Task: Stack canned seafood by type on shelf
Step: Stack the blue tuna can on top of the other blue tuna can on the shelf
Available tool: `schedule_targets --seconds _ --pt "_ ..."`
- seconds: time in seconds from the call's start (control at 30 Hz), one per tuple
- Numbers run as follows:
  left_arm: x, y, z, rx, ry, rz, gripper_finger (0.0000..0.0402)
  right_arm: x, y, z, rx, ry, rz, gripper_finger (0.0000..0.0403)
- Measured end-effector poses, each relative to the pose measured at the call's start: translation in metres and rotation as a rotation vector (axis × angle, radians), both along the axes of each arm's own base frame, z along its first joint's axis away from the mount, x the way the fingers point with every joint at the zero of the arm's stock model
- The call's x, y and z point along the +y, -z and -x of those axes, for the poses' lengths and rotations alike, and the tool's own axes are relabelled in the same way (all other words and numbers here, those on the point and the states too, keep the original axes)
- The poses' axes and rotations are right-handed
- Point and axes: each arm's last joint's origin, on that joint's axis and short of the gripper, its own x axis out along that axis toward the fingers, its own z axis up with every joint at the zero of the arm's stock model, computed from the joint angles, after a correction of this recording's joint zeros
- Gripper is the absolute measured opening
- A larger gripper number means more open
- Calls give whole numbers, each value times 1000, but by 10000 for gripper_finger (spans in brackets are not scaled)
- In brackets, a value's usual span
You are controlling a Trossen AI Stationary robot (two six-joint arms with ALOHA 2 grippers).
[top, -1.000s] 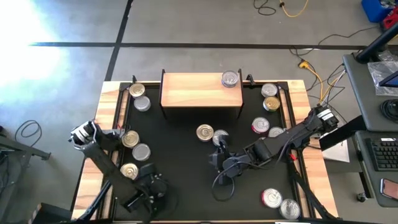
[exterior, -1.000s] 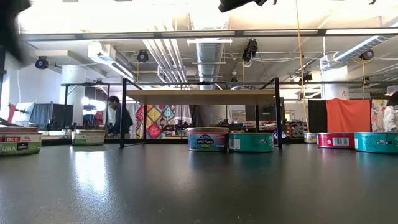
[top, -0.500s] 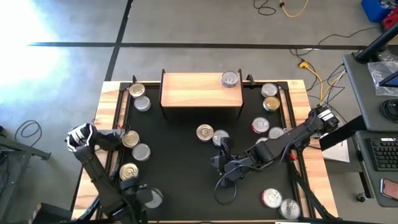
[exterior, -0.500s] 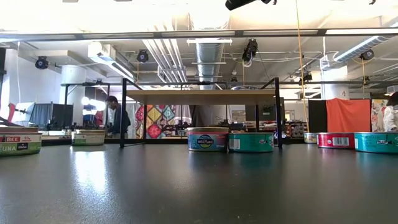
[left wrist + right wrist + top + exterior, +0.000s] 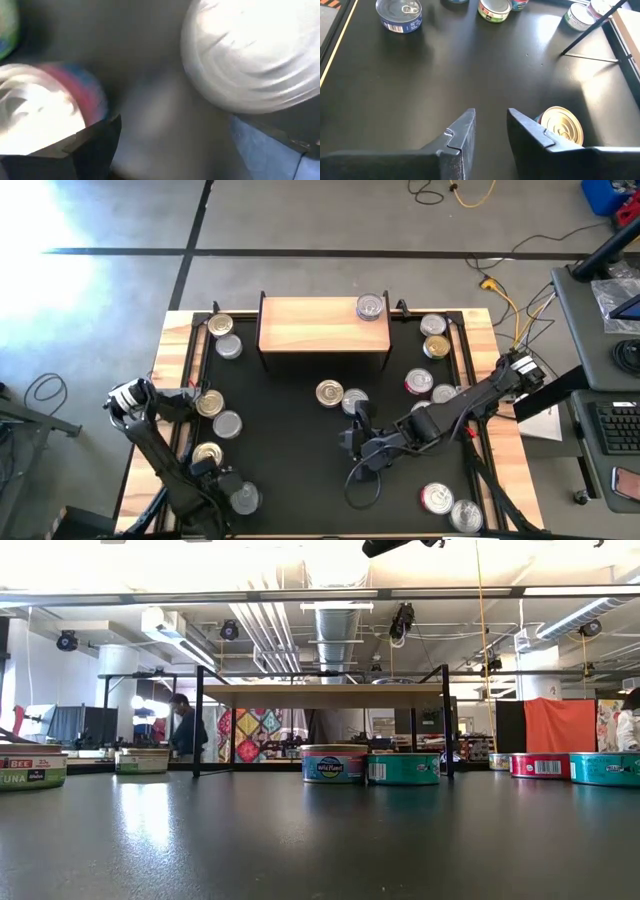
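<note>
Shelf (image 5: 322,326) lies crosswise (one tin (image 5: 371,306) upright).

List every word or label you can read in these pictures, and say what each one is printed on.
"BEE" and "UNA": both cut off, on the green-labelled can at the low view's left edge.
The blue-labelled can carries a logo too small to read.
The labels on the other cans are too small or blurred.

The right gripper (image 5: 491,131) is held over the black table (image 5: 470,70) with a narrow gap between its fingers, a gold-lidded can (image 5: 562,126) just beside one finger and a blue-labelled can (image 5: 398,14) well ahead.
</note>
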Motion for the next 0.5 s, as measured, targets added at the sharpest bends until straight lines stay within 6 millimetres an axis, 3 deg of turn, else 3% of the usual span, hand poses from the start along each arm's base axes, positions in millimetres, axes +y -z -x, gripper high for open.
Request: schedule_targets --seconds 0.13,0.27,0.5 --pt "-2 -7 -34 -256 87 26 356 0 0 0 0 0 1 107" --pt "-4 -31 -63 -445 213 0 356 0 0 0 -1 -2 11 100" --pt "-9 -62 -68 -459 303 -24 356 0 0 0 -3 7 0 85"
